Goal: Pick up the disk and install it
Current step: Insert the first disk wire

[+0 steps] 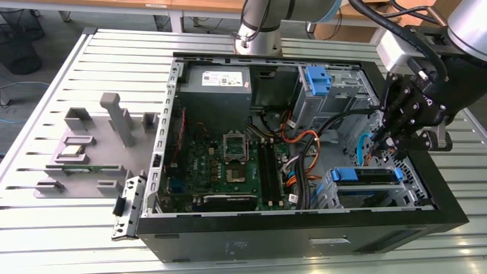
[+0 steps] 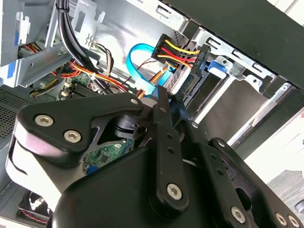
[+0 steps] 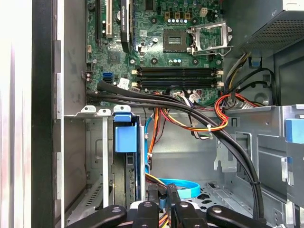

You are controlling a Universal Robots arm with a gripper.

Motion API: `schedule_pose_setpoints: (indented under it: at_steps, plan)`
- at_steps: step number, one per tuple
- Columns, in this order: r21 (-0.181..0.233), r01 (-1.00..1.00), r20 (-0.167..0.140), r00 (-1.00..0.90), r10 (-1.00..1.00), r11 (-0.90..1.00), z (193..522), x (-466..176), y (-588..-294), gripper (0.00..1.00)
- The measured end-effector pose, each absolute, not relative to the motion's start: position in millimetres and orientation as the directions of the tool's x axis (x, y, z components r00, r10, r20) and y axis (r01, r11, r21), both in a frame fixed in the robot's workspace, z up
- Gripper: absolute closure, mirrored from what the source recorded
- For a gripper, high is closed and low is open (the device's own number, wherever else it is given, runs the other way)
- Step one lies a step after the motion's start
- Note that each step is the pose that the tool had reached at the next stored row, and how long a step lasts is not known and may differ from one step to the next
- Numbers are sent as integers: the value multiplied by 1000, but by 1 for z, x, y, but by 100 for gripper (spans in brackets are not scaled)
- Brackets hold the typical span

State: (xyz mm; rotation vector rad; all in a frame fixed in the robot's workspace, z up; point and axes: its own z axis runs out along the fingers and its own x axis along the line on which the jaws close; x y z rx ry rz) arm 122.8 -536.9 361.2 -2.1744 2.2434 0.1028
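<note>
While the black hand (image 1: 388,149) was held pressed together near it, the blue-bracketed silver-grey disk (image 1: 365,174) was seen seated in its metal bay (image 3: 97,152). Installation was judged nearly finished; care around the black cables (image 3: 142,95) was called for.

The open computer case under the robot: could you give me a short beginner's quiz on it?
1. True or false: the hand hangs above the grey fixtures at the exterior view's left.
2. Where is the disk? A, lying on the slatted table; B, in the drive cage inside the computer case; C, lying on the motherboard.
3. What colour is the bracket framing the disk?

Key: 1 false, it hangs over the drive bays at the exterior view's right; 2 B; 3 blue.
</note>
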Motion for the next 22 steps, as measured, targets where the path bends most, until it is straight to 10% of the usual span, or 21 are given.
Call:
schedule_pose_setpoints:
  at_steps: [22]
  plan:
    - [27, -999, -57, -32, -998, 30, 361, 121, -537, 84]
